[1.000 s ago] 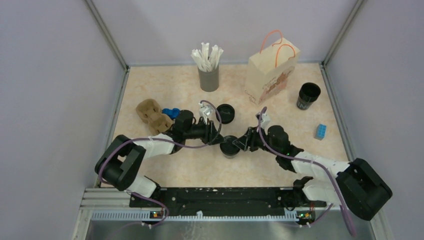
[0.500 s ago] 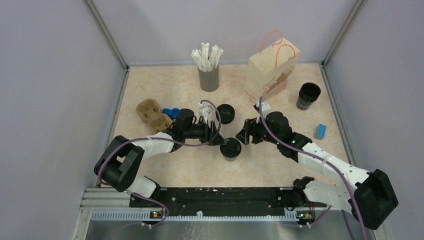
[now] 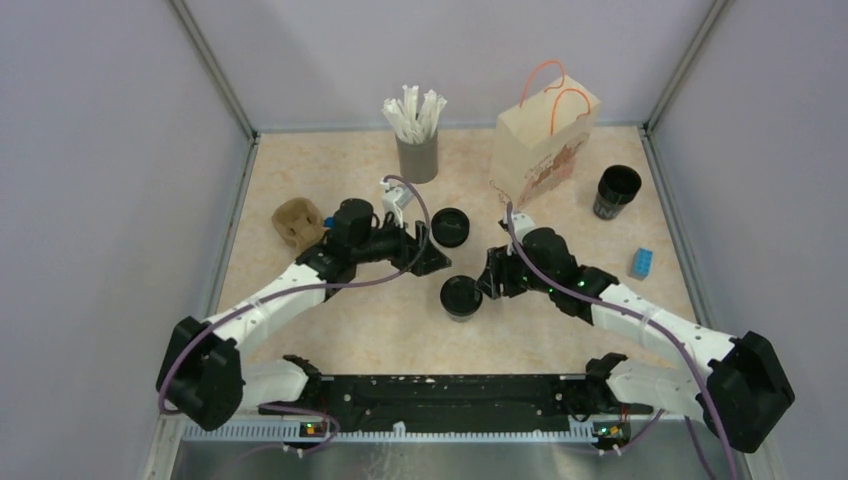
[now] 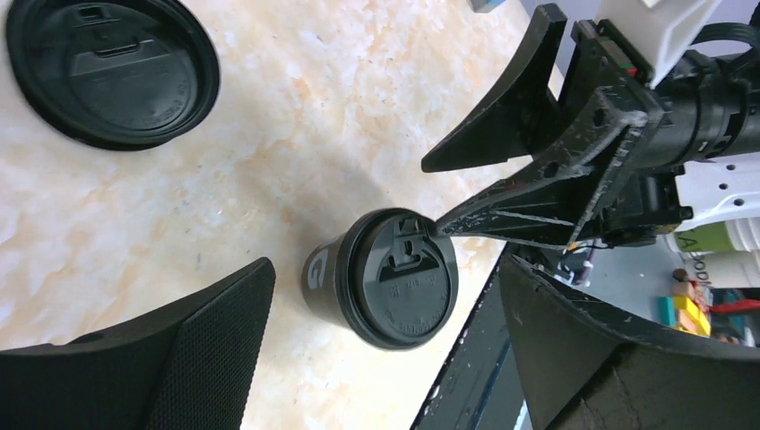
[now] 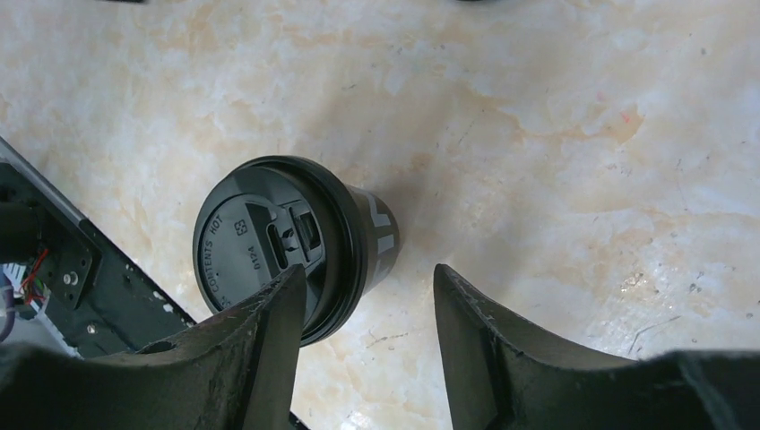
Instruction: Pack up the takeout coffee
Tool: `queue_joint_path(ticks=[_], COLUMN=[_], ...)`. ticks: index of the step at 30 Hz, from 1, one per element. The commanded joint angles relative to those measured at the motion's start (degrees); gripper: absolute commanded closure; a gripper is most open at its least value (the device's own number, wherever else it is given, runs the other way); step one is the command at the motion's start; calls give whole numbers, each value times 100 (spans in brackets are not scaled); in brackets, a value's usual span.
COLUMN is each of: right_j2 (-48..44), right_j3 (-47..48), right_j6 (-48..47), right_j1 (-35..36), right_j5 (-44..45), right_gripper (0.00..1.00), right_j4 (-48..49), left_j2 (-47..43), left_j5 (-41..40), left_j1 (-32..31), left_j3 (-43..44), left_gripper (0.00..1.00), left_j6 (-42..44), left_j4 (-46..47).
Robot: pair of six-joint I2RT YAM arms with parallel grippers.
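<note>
We see a black cup (image 5: pixel 287 246) with pale print, a peach-marbled tabletop (image 3: pixel 300 170) and a blue block (image 3: pixel 640 263).

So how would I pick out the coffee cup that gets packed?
From the paper bag at the back of the table, come forward to the middle. The black lidded cup stands there; the other black cup, right of the bag, is open, and the flat lid nearby has no cup under it.
</note>
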Motion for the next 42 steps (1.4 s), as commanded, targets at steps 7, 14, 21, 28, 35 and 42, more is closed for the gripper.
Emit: queue_joint_path(ticks=[7,14,21,28,35,42], right_j2=[122,306,380,570,807,584], right_j3=[280,440,595,709,859,1024], right_j6=[246,233,258,284,263,159], right_j1=[474,636,748,889,1057,1067], right_j5=[588,726,779,955,1346,1869], right_gripper=[49,51,53,55,62,75], right_j4=[29,-48,-166,-197,-398,-768], left_j2=[-1981,-2700,-3134,-3632,-3621,-3768], left_j5=[-1446,-1881,-2409,-2130,-2211,-2272], left_j1=[0,0,-7,-1,-6,0], left_j3=[171,237,170,-352,-353,-400], left_gripper=[1,1,1,1,1,1], left_j6=[762,1185,1556,1808,1852,1824], left_j4=[-1942,-3026,-3436,-2871,-3012,-3003])
